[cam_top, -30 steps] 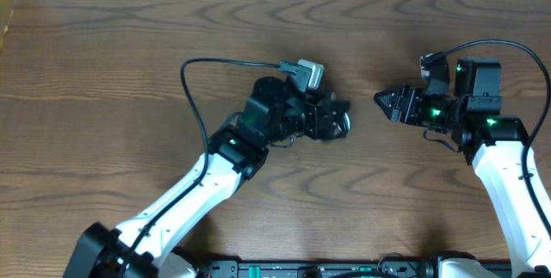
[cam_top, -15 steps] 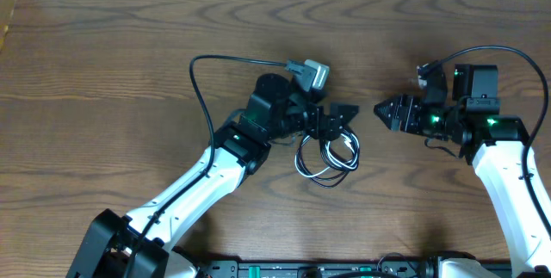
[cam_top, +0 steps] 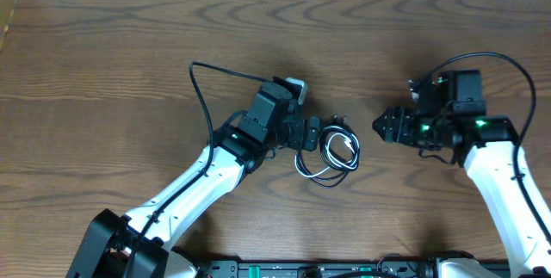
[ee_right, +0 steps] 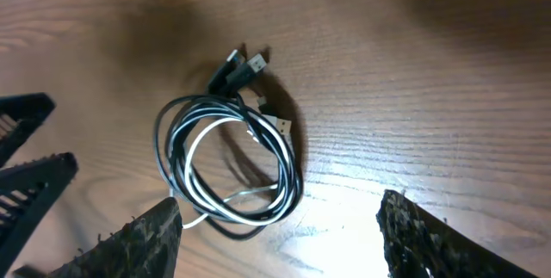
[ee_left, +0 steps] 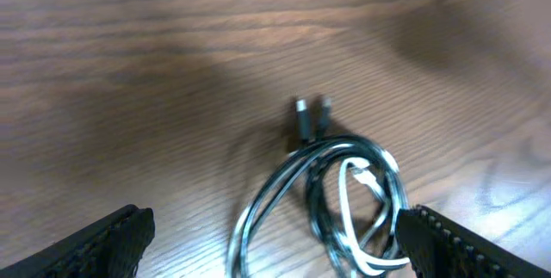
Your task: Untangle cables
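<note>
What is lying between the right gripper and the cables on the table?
Nothing. In the overhead view, only bare table separates the right gripper from the cables.

Cables (cam_top: 330, 153) are lying coiled on the table (cam_top: 103, 71) between two grippers.
The coil is sitting near the table's middle, with its plugs (cam_top: 337, 123) pointing toward the far edge. The left gripper (cam_top: 312, 133) is standing just beside the coil's left rim. The right gripper (cam_top: 381, 126) is facing the coil from the right, apart from it.
</note>
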`<state>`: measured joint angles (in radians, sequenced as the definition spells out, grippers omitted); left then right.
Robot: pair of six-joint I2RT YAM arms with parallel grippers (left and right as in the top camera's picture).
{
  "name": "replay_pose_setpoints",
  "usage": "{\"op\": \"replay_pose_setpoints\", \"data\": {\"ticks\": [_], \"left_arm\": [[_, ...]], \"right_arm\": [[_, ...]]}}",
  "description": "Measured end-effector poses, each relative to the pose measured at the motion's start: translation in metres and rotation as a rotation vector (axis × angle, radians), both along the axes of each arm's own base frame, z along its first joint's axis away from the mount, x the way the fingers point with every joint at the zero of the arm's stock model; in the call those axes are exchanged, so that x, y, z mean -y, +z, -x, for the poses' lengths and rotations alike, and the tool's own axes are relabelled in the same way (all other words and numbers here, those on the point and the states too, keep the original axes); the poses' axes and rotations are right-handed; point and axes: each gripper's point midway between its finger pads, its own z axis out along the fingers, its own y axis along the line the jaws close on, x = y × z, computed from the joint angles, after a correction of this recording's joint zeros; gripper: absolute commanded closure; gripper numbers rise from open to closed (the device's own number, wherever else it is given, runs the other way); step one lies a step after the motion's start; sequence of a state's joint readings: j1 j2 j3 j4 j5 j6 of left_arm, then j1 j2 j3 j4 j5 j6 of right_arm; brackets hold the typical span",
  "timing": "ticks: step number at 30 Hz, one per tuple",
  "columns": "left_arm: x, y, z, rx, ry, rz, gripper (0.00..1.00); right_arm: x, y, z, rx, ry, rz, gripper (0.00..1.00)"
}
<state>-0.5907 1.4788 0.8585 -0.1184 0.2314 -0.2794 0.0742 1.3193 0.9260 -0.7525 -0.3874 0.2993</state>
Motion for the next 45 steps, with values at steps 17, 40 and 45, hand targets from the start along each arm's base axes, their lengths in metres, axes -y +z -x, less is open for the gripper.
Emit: {"op": "replay_pose_setpoints", "data": {"ticks": [17, 40, 45], "left_arm": [[-0.011, -0.021, 0.006, -0.059, 0.023, -0.072, 0.05], [-0.012, -0.028, 0.017, -0.134, 0.04, -0.062, 0.04], [-0.008, -0.027, 0.021, -0.171, 0.048, -0.021, 0.04]], "right_arm": [[-0.031, -0.062, 0.009, 0.06, 0.037, 0.04, 0.37], [-0.06, -0.117, -0.013, 0.064, 0.102, 0.064, 0.99], [-0.061, -0.113, -0.014, 0.072, 0.099, 0.058, 0.99]]}}
